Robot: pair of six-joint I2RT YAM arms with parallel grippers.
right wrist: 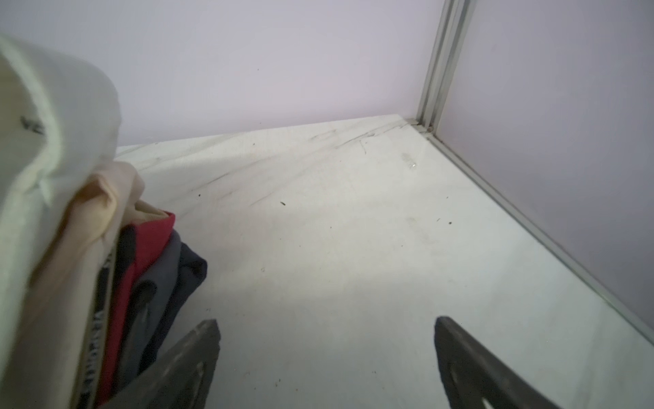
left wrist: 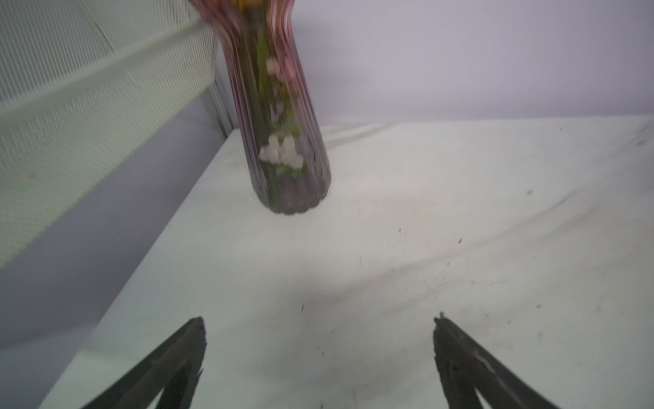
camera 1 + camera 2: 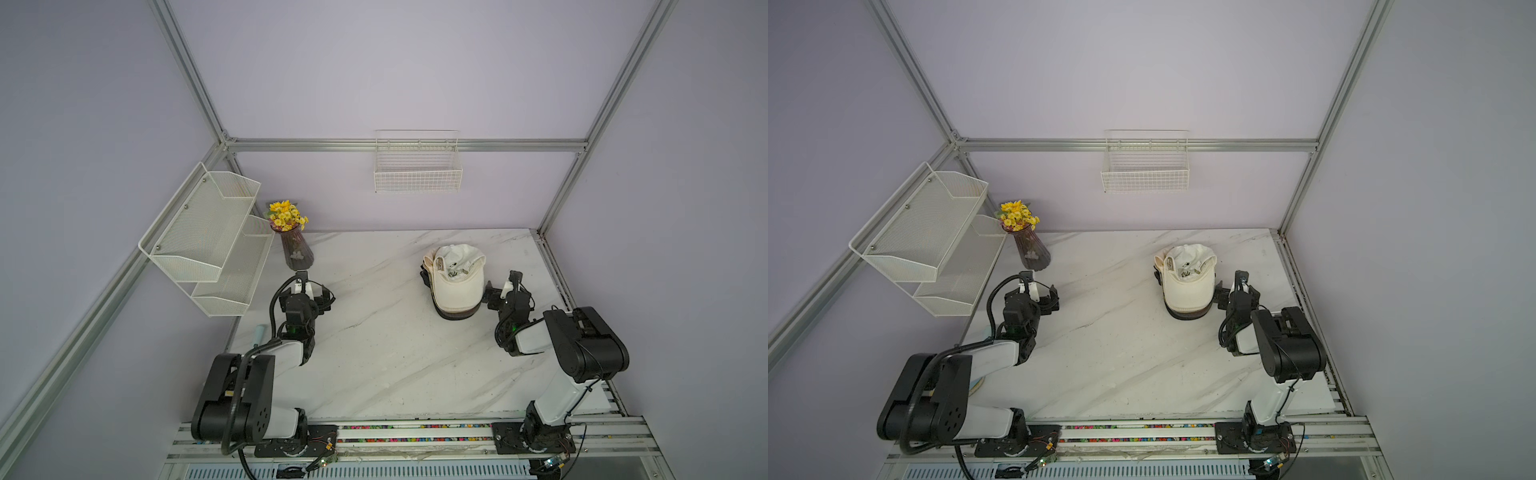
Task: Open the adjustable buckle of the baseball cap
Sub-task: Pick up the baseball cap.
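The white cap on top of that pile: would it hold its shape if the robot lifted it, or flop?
Probably partly floppy: the white cap looks crumpled at its far end, so that fabric would likely sag. Its near part looks smooth and rounded, perhaps stiffer. Resting on other caps, it may slide off if pushed.

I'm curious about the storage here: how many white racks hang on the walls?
2. A two-tier mesh rack hangs on the side wall beside the flower vase; a wire basket hangs on the back wall. None seems hidden.
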